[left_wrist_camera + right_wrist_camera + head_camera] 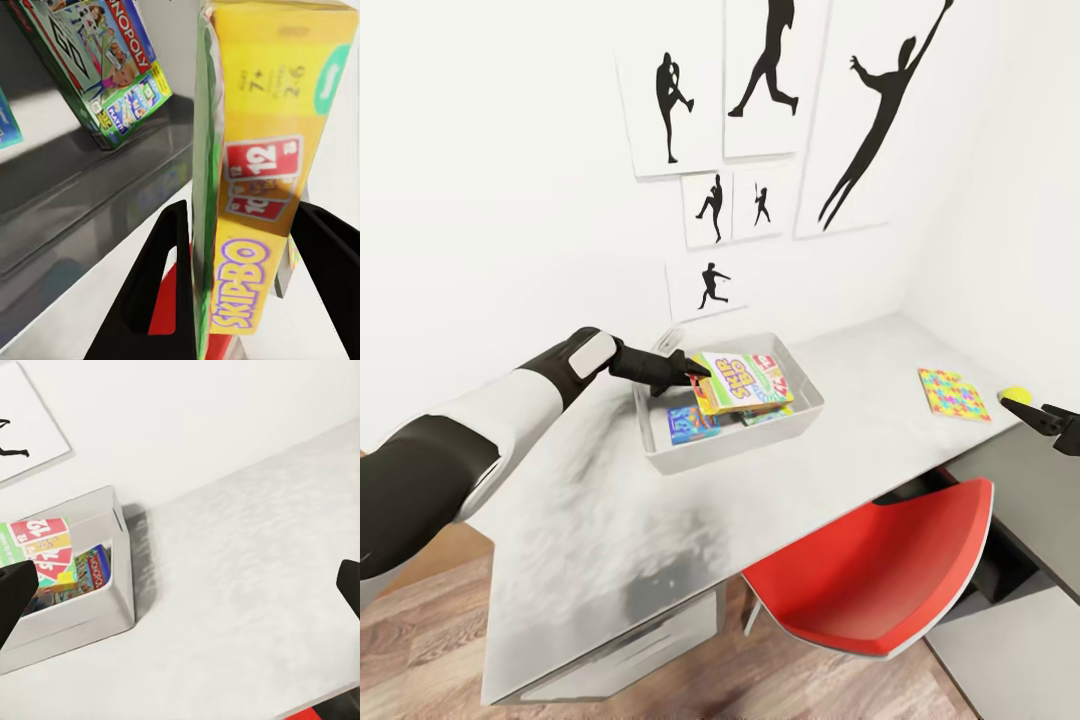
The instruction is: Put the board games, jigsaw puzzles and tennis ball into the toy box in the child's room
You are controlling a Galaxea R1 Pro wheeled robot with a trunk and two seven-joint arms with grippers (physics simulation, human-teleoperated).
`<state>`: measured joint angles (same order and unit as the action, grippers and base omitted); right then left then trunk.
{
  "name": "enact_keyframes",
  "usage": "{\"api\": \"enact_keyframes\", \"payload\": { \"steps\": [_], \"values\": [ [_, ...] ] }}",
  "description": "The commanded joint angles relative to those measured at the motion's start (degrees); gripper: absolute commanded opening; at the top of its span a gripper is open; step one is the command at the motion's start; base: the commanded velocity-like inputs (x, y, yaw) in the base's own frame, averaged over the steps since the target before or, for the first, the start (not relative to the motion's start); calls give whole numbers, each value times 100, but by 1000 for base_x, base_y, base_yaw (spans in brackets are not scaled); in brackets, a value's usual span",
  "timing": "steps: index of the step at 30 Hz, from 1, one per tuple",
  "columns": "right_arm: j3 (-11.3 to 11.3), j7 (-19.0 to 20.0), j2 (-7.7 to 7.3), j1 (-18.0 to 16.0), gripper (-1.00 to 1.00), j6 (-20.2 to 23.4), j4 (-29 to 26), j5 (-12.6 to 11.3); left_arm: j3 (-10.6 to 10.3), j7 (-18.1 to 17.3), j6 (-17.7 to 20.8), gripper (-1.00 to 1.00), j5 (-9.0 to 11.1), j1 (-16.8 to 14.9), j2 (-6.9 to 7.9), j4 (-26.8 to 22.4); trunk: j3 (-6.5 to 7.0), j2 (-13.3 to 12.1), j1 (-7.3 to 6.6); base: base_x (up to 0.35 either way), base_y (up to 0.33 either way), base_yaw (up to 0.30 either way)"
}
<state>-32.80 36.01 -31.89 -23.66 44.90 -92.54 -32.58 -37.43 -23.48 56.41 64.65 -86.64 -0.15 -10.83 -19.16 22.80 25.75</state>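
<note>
the left gripper point(695, 378) holds a game point(745, 382) over the box point(660, 445), next release it; right gripper point(1032, 412) wide.

There is one toy box point(800, 415) on the counter point(610, 520). Two board games sit in it: a blue one point(690, 425) and a green one point(768, 413). One jigsaw puzzle point(952, 393) lies far right, with one tennis ball point(1015, 395) beside it. One red chair point(870, 580) stands near. Six prints point(705, 285) hang on the wall.
</note>
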Motion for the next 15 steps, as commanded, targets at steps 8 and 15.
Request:
{"api": "enact_keyframes", "payload": {
  "steps": [8,15],
  "values": [
    [-7,20,-1,-7,100,36,-1,-12,-10,-60,-2,-100,-43,-206,-35,8,-83,12,3,0,0,0],
    [-7,20,-7,-7,100,36,-1,-12,-10,-60,1,-100,-47,-253,-23,10,-147,12,3,0,0,0]
  ]
}}
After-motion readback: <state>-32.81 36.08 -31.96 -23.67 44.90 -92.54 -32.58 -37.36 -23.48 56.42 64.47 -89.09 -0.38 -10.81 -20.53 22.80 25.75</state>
